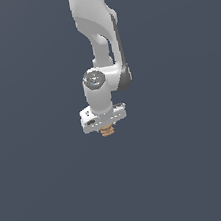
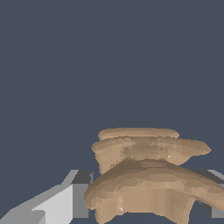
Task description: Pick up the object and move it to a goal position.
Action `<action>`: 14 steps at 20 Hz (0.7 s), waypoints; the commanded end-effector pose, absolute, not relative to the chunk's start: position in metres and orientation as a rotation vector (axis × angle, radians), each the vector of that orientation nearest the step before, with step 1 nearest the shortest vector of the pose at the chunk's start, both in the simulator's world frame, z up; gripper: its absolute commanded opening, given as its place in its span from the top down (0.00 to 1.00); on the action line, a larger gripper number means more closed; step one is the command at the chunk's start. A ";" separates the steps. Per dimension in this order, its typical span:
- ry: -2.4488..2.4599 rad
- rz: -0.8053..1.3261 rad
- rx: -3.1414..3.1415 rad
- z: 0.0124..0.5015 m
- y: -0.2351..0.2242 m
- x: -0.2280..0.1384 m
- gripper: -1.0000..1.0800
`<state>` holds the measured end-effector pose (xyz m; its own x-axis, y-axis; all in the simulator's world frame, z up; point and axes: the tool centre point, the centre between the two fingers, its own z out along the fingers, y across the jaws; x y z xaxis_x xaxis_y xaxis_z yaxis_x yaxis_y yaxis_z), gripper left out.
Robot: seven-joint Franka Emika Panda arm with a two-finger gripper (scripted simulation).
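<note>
The lump [image 1: 107, 131] sits directly under the hand [image 1: 105, 126], between its fingers [image 2: 65, 199], which seem closed on it. It looks small, light and stiff; its wavy ridges could let it slip, so squeezing across the thick middle layers seems safest.

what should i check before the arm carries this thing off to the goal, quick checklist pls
1. Object sits between the gripper fingers: ok, wrist view shows a finger on each side.
2. Fingers pressing firmly on it: cannot tell, contact faces are hidden.
3. Object lifted off the surface: cannot tell, no shadow or edge shows.
4. Goal position marked: not ok, none visible in either view.
5. Other things beside the arm: ok, none visible.
</note>
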<state>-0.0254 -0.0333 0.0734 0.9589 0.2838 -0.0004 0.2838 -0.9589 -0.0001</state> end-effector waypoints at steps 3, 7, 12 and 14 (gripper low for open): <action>-0.450 -0.001 -3.109 0.098 -0.037 -0.045 1.00; -0.450 -0.001 -3.109 0.124 -0.040 -0.067 1.00; -0.450 -0.001 -3.109 0.156 -0.045 -0.092 1.00; -0.451 0.000 -3.109 0.169 -0.046 -0.102 1.00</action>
<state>-0.0942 -0.0453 0.1594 0.9589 0.2837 0.0003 0.2837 -0.9589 0.0001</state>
